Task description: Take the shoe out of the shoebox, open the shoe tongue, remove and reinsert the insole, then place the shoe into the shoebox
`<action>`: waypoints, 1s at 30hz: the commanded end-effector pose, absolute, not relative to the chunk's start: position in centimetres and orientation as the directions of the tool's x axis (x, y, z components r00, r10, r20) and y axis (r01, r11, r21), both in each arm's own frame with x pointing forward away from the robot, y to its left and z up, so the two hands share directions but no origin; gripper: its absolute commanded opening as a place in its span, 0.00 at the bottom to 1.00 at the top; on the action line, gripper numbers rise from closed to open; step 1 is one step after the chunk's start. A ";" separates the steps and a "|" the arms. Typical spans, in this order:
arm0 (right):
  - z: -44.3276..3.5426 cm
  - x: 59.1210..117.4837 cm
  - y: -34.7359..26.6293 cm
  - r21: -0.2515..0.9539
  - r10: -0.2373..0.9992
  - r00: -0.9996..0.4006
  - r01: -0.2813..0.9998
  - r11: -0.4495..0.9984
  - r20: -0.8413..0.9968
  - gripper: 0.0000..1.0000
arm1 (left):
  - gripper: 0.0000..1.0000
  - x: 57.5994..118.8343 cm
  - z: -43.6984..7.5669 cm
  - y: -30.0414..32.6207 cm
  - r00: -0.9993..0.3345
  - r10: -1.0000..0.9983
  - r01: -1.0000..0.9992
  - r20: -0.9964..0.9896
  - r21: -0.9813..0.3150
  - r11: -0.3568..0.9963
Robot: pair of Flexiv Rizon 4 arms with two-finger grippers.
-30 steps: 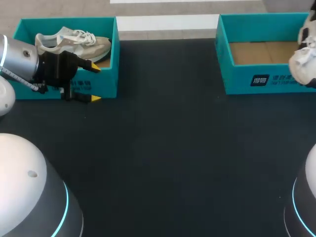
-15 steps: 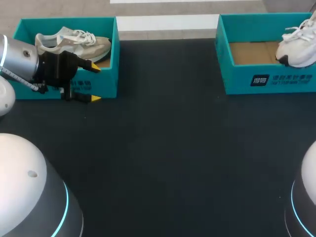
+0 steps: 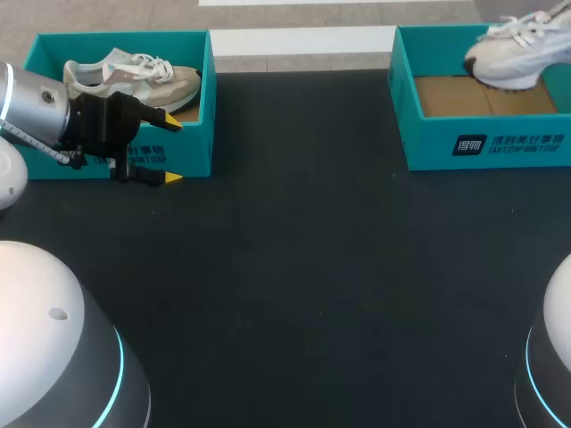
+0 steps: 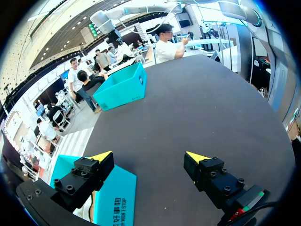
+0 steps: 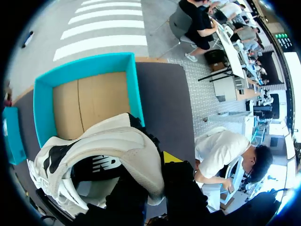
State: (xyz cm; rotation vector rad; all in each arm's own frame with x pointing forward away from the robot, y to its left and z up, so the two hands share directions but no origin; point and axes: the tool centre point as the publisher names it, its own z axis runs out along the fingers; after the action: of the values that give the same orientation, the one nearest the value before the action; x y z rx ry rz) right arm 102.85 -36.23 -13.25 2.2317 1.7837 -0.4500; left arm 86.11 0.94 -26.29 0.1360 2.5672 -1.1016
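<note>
Black tabletop (image 3: 303, 267) carries two teal shoeboxes at its far side, well apart. The left shoebox (image 3: 207, 98) holds a beige shoe (image 3: 134, 78) with its toe toward the box's right wall. The right shoebox (image 3: 486, 147) shows a bare brown cardboard floor, and the white shoe (image 3: 513, 49) is up in the air over its far right part, not resting in it. The left arm (image 3: 36, 111) comes in from the left, with the left jaws at the left shoebox's near wall. They stand wide apart with nothing between them. In the left wrist view one finger (image 4: 89, 172) is over the box's corner and the other is over bare tabletop. In the right wrist view the right jaws are clamped on the white shoe, which has black patches on its side. Only one yellow tip (image 5: 171, 157) shows there, against the shoe, and the open right shoebox lies below.
</note>
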 end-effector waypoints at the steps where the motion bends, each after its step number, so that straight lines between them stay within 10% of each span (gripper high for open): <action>1: -12.9 103.7 -36.3 -0.025 0.831 0.425 0.885 -0.464 -0.360 0.00 | 1.00 86.0 -26.3 0.9 -0.936 -0.047 0.219 -0.348 -0.684 0.696; 30: -17.2 105.7 -34.4 0.065 0.844 0.371 0.924 -0.377 -0.388 0.00 | 1.00 86.0 -26.3 0.9 -0.936 -0.047 0.219 -0.348 -0.684 0.696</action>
State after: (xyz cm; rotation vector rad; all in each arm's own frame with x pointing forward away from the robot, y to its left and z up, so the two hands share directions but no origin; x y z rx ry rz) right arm 105.64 -34.40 -16.59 2.3603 1.5703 -0.4381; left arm 86.11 0.94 -26.29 0.1360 2.5672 -1.1016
